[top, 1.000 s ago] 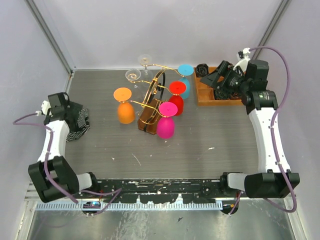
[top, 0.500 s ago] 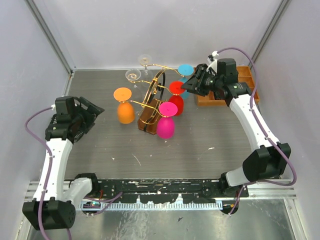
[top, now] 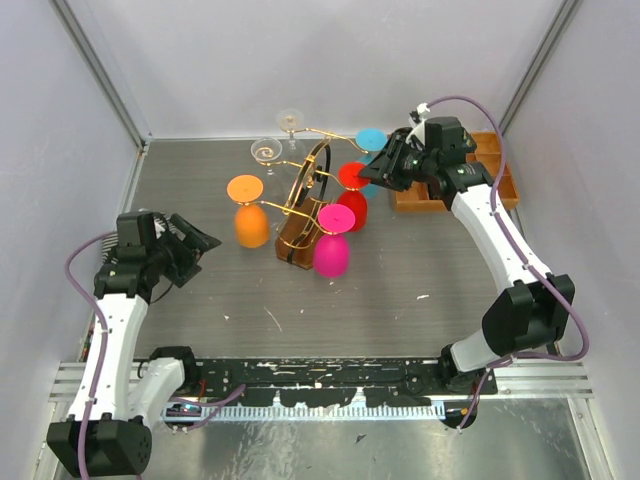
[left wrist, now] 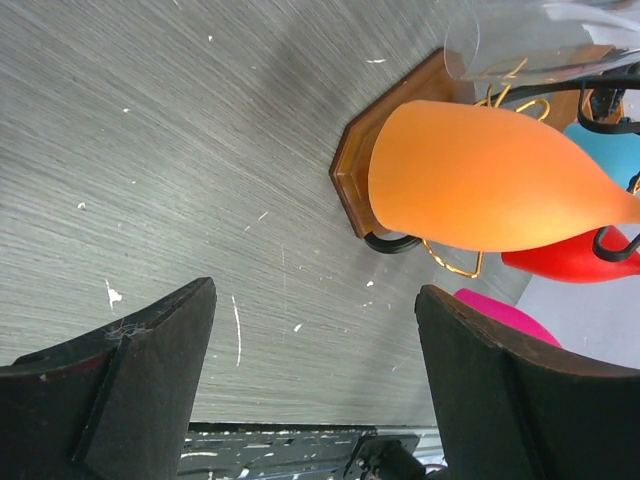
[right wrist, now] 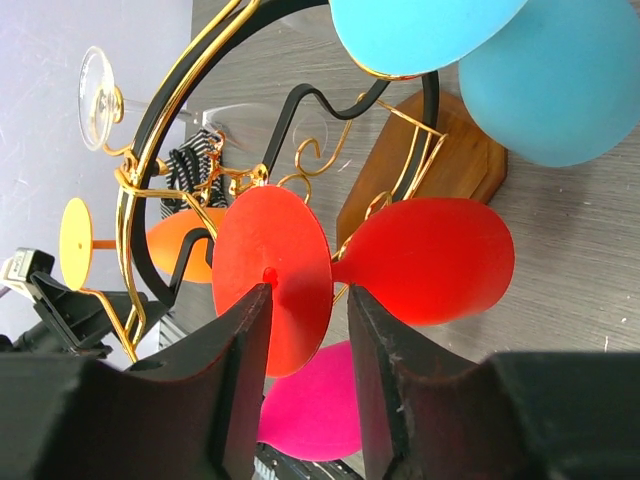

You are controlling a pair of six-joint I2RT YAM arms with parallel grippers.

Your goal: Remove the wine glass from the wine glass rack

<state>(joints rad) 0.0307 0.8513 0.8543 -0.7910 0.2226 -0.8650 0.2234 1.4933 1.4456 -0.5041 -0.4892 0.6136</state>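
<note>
The wine glass rack (top: 304, 198), gold wire with a dark hoop and brown base (top: 293, 242), stands mid-table with glasses hanging upside down: orange (top: 250, 226), pink (top: 331, 256), red (top: 351, 207), blue (top: 371, 140) and clear (top: 267, 150). My right gripper (top: 376, 178) is closing, its jaws on either side of the red glass's foot (right wrist: 285, 262); it shows in the right wrist view (right wrist: 310, 310). My left gripper (top: 205, 240) is open and empty, left of the orange glass (left wrist: 490, 175); its own view (left wrist: 315, 380) shows bare table between the jaws.
An orange compartmented wooden tray (top: 500, 172) sits at the back right, partly behind the right arm. A striped cloth (right wrist: 190, 168) shows beyond the rack in the right wrist view. A second clear glass (top: 290, 118) hangs at the rack's back. Grey walls enclose the table.
My right arm moved a little left to the red glass's foot. My left arm moved off the striped cloth, nearer and to the right, toward the rack.
</note>
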